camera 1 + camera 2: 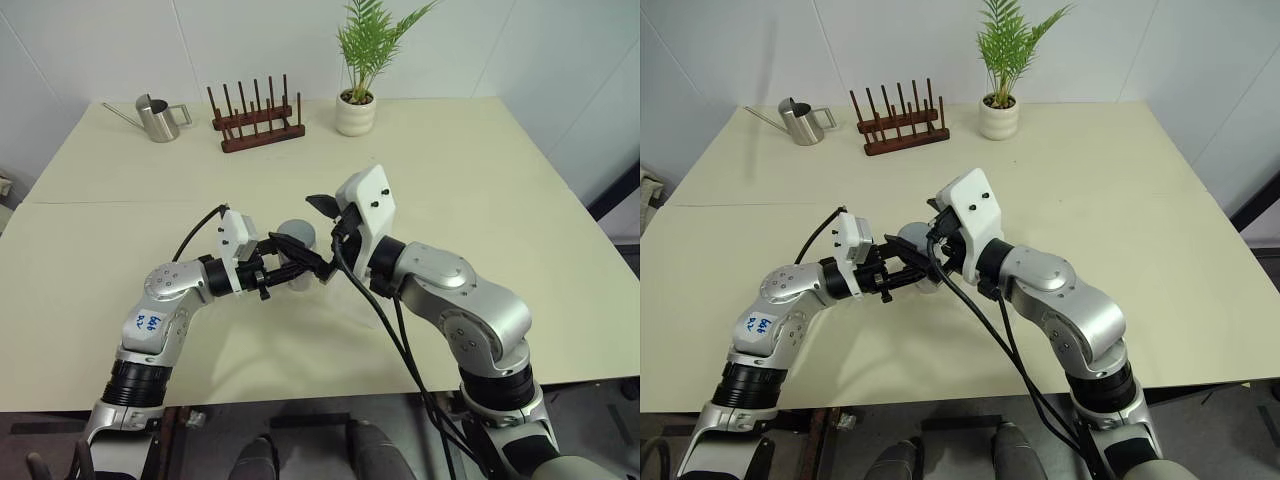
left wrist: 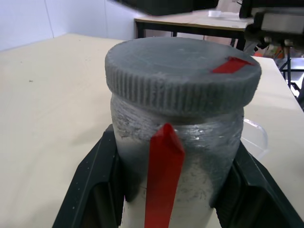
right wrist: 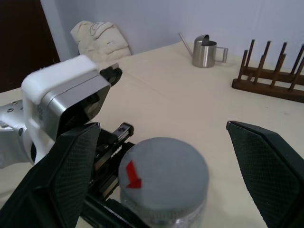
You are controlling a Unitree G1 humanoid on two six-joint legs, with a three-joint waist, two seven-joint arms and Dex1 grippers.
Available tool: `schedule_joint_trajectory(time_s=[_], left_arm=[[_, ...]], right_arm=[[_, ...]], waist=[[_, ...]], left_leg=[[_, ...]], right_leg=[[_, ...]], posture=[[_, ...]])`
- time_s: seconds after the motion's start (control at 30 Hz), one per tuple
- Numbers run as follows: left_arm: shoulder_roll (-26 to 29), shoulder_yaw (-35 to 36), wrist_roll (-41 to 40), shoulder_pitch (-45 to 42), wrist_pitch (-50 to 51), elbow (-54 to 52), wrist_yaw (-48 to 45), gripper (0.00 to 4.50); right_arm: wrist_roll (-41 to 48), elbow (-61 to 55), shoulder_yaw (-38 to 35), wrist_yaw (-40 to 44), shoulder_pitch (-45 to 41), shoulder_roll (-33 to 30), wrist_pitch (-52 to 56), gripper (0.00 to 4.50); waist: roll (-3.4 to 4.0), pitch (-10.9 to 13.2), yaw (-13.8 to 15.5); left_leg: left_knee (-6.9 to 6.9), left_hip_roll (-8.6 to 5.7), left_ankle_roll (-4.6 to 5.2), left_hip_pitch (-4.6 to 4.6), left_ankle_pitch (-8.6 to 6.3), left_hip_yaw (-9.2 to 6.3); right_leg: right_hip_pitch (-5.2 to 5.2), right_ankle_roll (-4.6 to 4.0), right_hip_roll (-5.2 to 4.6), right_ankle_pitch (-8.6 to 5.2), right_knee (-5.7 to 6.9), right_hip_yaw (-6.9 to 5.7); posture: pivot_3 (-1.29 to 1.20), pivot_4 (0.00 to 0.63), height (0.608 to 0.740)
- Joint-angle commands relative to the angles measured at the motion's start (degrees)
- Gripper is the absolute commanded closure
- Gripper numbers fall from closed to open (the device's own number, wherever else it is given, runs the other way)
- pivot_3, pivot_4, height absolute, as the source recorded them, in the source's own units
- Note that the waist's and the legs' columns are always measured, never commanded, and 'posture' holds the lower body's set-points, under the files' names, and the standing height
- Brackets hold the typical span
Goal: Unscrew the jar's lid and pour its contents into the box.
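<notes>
Left wrist view puts the jar (image 2: 175,156) squarely between our left gripper's (image 2: 173,190) two black fingers (image 2: 92,185), which pinch its clear body below the lid (image 2: 183,78); the red strip faces outward from between them. We judge the jar light and rigid, its smooth wall likely slippery, so the low, firm pinch on the body seems the right hold, leaving the cap free. The grey lid has a ribbed edge, and that ribbing looks like the best place for our right gripper (image 3: 156,175) to take hold and twist. Its fingers (image 3: 61,171) stand spread wide, one on each side of the lid and a little above it, not touching it.

Much is hard to make out. The contents cannot be seen through the frosted-looking wall, and the jar's base is cut off below the left fingers, so we cannot tell whether it rests on the table (image 1: 480,180) or is lifted. Of the box (image 2: 254,135) we catch just a clear rounded edge just beyond the jar; its inside is hidden.
</notes>
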Motion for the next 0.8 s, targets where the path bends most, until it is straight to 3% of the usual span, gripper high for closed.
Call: schedule_joint_trajectory(time_s=[0.03, 0.77, 0.8], left_arm=[[-0.4, 0.8, -0.2, -1.6, -1.5, -1.6, 0.1, 2.57], [-1.0, 1.2, -1.2, -2.6, -0.7, -2.4, 0.1, 2.57], [-1.0, 1.2, -1.2, -2.6, -0.7, -2.4, 0.1, 2.57]], right_arm=[[0.1, -2.2, 0.4, 0.4, -0.3, 0.7, -1.0, 0.0], [-3.0, -0.2, 1.8, 0.9, 1.2, 1.1, -3.4, 0.0], [-3.0, -0.2, 1.7, 0.9, 1.3, 1.1, -3.4, 0.19]], waist=[[0.0, 0.0, 0.0], [0.0, 0.0, -0.1], [0.0, 0.0, -0.1]], left_leg=[[0.0, 0.0, 0.0, 0.0, 0.0, 0.0], [0.0, 0.0, 0.0, 0.0, 0.0, 0.0], [0.0, 0.0, 0.0, 0.0, 0.0, 0.0]], right_leg=[[0.0, 0.0, 0.0, 0.0, 0.0, 0.0], [0.0, 0.0, 0.01, 0.0, 0.01, 0.0], [0.0, 0.0, 0.01, 0.0, 0.01, 0.0]], posture=[[0.0, 0.15, 0.74], [0.0, 0.15, 0.74], [0.0, 0.15, 0.74]])
